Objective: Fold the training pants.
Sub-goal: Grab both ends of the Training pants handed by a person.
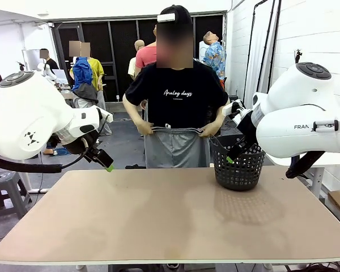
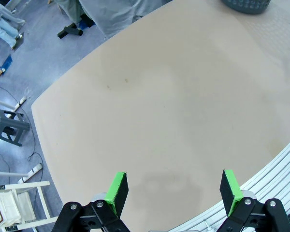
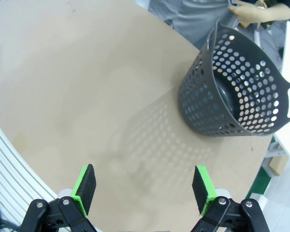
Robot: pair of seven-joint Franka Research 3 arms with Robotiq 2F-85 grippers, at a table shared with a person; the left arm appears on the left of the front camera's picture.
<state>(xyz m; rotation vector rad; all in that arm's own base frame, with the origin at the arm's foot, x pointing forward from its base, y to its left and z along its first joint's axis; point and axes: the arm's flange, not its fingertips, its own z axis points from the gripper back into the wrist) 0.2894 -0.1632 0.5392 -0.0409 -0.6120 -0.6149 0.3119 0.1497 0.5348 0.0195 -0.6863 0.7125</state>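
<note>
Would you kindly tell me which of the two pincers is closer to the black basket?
The right pincer, hanging near the basket rim; the left pincer hangs above the table's opposite side, well away.

Bright, even indoor light; soft shadows on the table [image 1: 158, 215] (wrist views curve at edges).

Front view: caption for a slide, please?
Person holds pants behind table with basket; left gripper and right gripper hang open.

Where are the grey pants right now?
Front view: the pants hang past the table's far edge, held by the waistband in the person's hands, just left of the basket.
</note>
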